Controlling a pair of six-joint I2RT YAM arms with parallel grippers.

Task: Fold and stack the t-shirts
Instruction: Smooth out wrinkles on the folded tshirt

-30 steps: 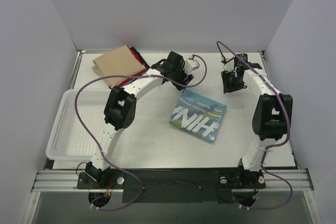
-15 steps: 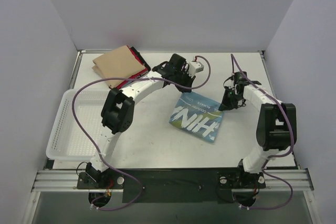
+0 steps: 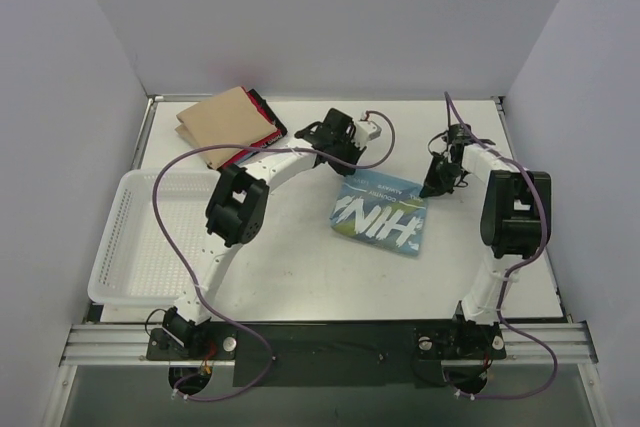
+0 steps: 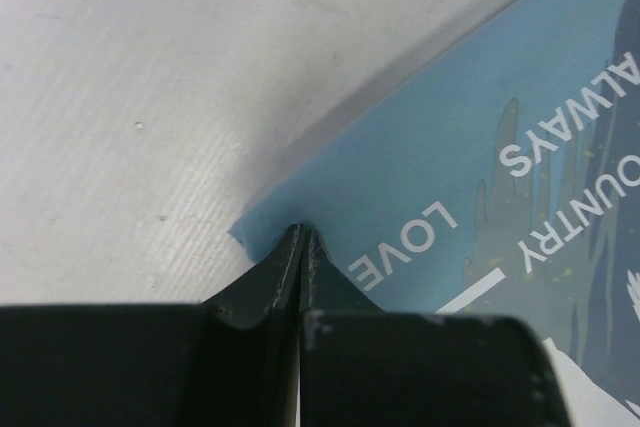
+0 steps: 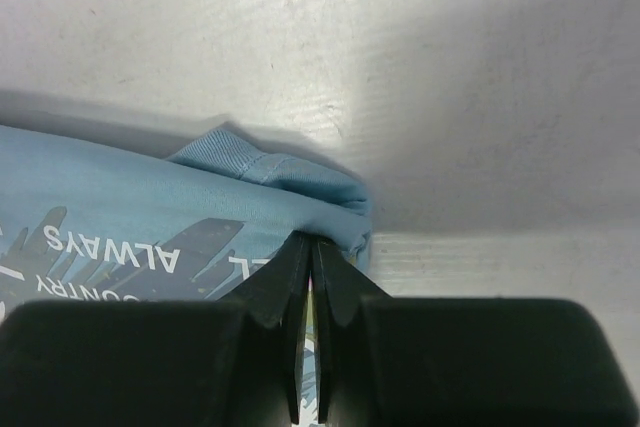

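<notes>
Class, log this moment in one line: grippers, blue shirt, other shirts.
left gripper: shut on blue t-shirt corner | right gripper: shut on its other far corner | blue t-shirt: folded | tan t-shirt: atop red-and-black t-shirt

Light blue folded cloth tee [image 3: 380, 218]: compact rectangle on white counter [image 3: 300, 267], right of centre, large white lettering face up; small white words "LOVE", "ALWAYS", "COUNTRY" near far edge. 2 far corners pinched, 1 in left gripper [image 4: 303, 232], 1 in right gripper [image 5: 310, 239]. Plain tan folded tee [image 3: 222, 122]: far-left counter corner, atop red-and-black tee [image 3: 268, 119], of which only edges show.
</notes>
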